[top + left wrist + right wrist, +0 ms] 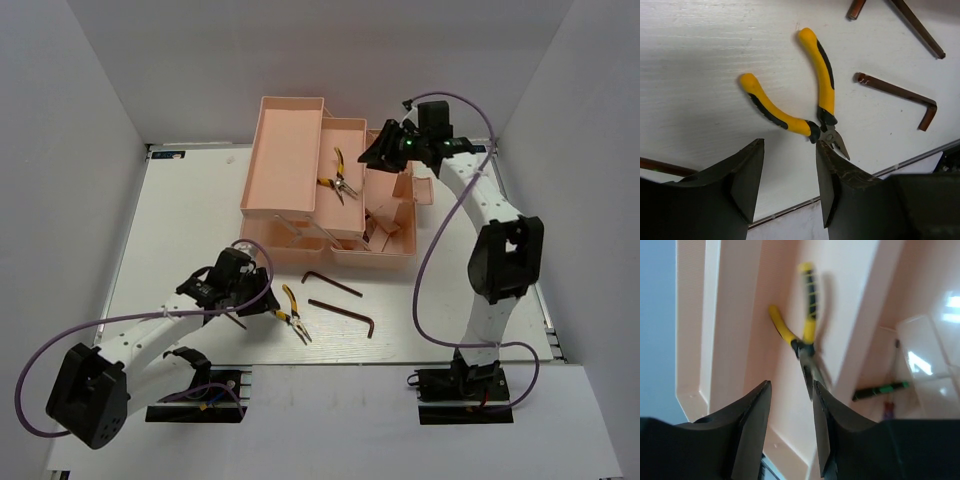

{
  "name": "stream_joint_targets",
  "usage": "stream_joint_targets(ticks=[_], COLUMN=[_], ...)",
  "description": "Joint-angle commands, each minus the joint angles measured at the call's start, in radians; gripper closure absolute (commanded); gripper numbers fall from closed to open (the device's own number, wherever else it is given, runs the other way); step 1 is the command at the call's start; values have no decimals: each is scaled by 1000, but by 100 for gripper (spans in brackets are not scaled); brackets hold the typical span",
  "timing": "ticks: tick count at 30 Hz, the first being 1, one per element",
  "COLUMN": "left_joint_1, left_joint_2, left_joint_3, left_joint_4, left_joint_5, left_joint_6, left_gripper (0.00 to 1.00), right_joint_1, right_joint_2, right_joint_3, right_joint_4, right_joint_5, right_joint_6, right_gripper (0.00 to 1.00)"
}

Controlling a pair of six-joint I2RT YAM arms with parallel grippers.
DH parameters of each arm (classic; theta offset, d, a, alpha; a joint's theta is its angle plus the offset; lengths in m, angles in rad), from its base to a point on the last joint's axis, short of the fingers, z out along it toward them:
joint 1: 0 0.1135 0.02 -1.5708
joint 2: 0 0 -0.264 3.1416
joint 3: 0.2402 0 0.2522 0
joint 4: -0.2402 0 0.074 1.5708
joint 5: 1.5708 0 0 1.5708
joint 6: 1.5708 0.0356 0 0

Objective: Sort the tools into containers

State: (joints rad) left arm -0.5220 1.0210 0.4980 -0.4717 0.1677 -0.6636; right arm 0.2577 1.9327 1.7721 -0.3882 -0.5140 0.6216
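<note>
A salmon-pink toolbox [285,150] stands open at the back with its trays folded out. One yellow-handled pliers [340,180] lies in the middle tray and looks blurred in the right wrist view [802,330]. My right gripper [790,430] is open and empty just above it [378,150]. A second pliers [296,314] lies on the table. My left gripper [790,185] is open and empty, its right fingertip by the pliers' nose [837,142]. Two brown hex keys [332,283] [345,315] lie right of the pliers. A brown rod [660,166] shows under the left finger.
A screwdriver with a black and green handle [880,390] lies in a lower toolbox compartment. The table's near edge [920,157] runs close behind the left gripper. White walls enclose the table on three sides.
</note>
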Motion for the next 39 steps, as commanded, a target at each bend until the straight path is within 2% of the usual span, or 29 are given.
stream_joint_targets(ticks=[1,4,6,9,10,11,16,21,27,30,31,35,39], left_joint_1=[-18,-41,-52,-75,-87,-98,-116,-153,-196,-208,-219,-240,-262], left_joint_2=[-24,39,76,132,142,142,203,300,308,307,317,317,252], left_joint_3=[16,40,68,114,123,135,171,189,149,139,139,139,164], left_joint_4=[-37,-38,-38,-65,-76,-76,-108,-119,-108,-99,-99,-139,-186], left_joint_5=[-92,-106,-118,-154,-163,-178,-255,-299,-367,-378,-378,-378,-378], left_joint_6=[-51,-74,-91,-117,-117,-126,-172,-220,-292,-303,-303,-303,-280], left_gripper=[44,44,45,45,45,45,45,47,47,56,71,96,100], right_joint_1=[-38,-58,-66,-81,-87,-93,-115,-140,-161,-173,-178,-189,-207], right_joint_2=[-168,-243,-313,-450,-474,-539,-666,-721,-733,-732,-732,-735,-736], right_joint_3=[-49,-178,-281,-385,-470,-499,-715,-766,-795,-806,-810,-824,-832], right_joint_4=[-93,-95,-90,-84,-71,-64,9,20,25,28,28,31,37], right_joint_5=[49,72,92,114,123,123,115,66,20,0,-10,-21,-32], right_joint_6=[-146,-235,-315,-400,-410,-411,-444,-430,-419,-418,-418,-419,-424], right_gripper=[55,50,42,40,37,37,37,37,37,37,37,38,38])
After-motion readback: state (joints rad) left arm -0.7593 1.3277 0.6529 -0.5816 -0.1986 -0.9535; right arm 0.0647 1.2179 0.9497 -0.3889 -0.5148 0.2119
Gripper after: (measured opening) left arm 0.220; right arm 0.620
